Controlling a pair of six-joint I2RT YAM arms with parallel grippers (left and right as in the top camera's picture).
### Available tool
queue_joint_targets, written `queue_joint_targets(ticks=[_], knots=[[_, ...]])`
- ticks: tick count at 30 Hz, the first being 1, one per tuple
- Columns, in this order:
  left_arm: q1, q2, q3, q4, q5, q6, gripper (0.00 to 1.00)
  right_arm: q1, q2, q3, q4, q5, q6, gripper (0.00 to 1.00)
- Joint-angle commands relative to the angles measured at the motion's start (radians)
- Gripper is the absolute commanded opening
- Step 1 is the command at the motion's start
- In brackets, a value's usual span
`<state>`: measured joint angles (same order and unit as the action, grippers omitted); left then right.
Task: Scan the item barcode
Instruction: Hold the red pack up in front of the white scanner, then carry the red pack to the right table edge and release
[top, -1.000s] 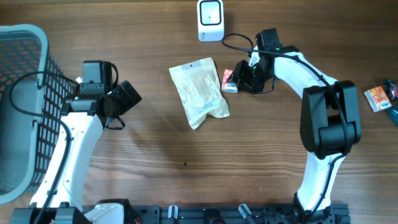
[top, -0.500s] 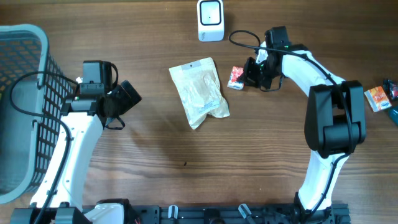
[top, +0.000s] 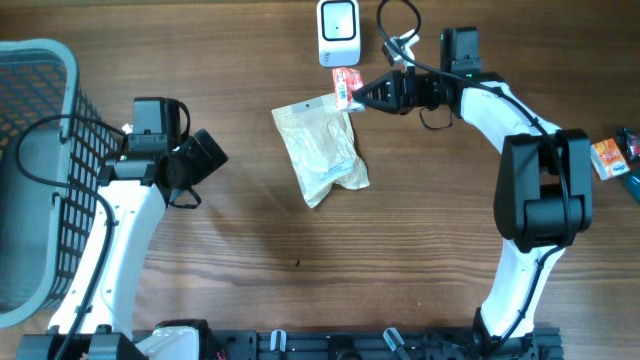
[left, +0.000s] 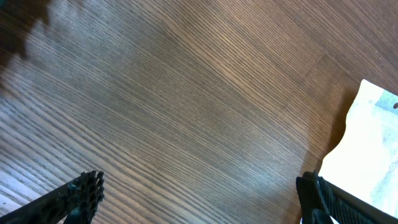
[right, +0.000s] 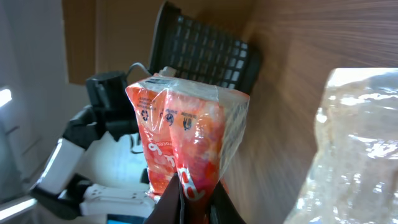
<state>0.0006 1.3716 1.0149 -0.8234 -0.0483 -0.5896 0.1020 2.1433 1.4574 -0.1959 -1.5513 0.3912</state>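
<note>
Lift done: small red-orange plastic packet (top: 346, 82), on the desk (top: 250, 230) a second ago, now pinched in right jaws just beside the white box scanner (top: 338, 20). Meanwhile left jaws stand spread, idle, well left of that scanner. Barcode presentation seems begun.

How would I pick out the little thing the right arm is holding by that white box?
Find the white scanner box at the table's far edge. Right beside it the right gripper pinches a small packet. It is shiny red-orange and crinkled, much smaller than the pale clear pouch lying flat nearby, and the only item held in a gripper.
</note>
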Motion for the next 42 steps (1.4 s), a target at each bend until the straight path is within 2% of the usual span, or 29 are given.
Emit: queue_joint_targets(ticks=[1,3,9,11,15,18,21,22,24,25,27,28,29,34,37,38,40,42], knots=[[0.004,-0.001,0.003,0.0,-0.01,-0.002,1.0,0.014,0.009,0.005,0.065,-0.072,0.137,0.05],[0.004,-0.001,0.003,0.0,-0.01,-0.002,1.0,0.018,0.009,0.005,0.155,-0.072,0.234,0.05],[0.004,-0.001,0.003,0.0,-0.01,-0.002,1.0,0.021,0.009,0.005,0.183,-0.023,0.303,0.05],[0.004,-0.001,0.003,0.0,-0.01,-0.002,1.0,0.05,0.001,0.005,0.184,0.235,0.372,0.05],[0.004,-0.001,0.003,0.0,-0.01,-0.002,1.0,0.095,-0.021,0.042,0.175,0.638,0.375,0.05],[0.004,-0.001,0.003,0.0,-0.01,-0.002,1.0,0.113,-0.023,0.205,-0.079,1.099,0.191,0.05],[0.004,-0.001,0.003,0.0,-0.01,-0.002,1.0,0.182,-0.023,0.364,-0.193,1.538,-0.086,0.05],[0.004,-0.001,0.003,0.0,-0.01,-0.002,1.0,0.215,-0.023,0.389,-0.168,1.633,-0.221,0.05],[0.004,-0.001,0.003,0.0,-0.01,-0.002,1.0,0.303,-0.012,0.397,-0.024,1.92,-0.588,0.05],[0.004,-0.001,0.003,0.0,-0.01,-0.002,1.0,0.347,0.013,0.397,0.093,2.057,-0.852,0.05],[0.004,-0.001,0.003,0.0,-0.01,-0.002,1.0,0.401,0.083,0.397,0.287,2.149,-1.307,0.05],[0.004,-0.001,0.003,0.0,-0.01,-0.002,1.0,0.409,0.106,0.397,0.316,2.148,-1.398,0.05],[0.004,-0.001,0.003,0.0,-0.01,-0.002,1.0,0.412,0.134,0.397,0.357,2.134,-1.461,0.05],[0.004,-0.001,0.003,0.0,-0.01,-0.002,1.0,0.411,0.178,0.394,0.351,2.108,-1.506,0.05],[0.004,-0.001,0.003,0.0,-0.01,-0.002,1.0,0.411,0.178,0.394,0.238,2.045,-1.505,0.05],[0.004,-0.001,0.003,0.0,-0.01,-0.002,1.0,0.409,0.178,0.394,0.178,2.02,-1.472,0.05],[0.004,-0.001,0.003,0.0,-0.01,-0.002,1.0,0.404,0.178,0.394,0.161,2.021,-1.376,0.05],[0.004,-0.001,0.003,0.0,-0.01,-0.002,1.0,0.401,0.177,0.394,0.161,2.033,-1.349,0.05]])
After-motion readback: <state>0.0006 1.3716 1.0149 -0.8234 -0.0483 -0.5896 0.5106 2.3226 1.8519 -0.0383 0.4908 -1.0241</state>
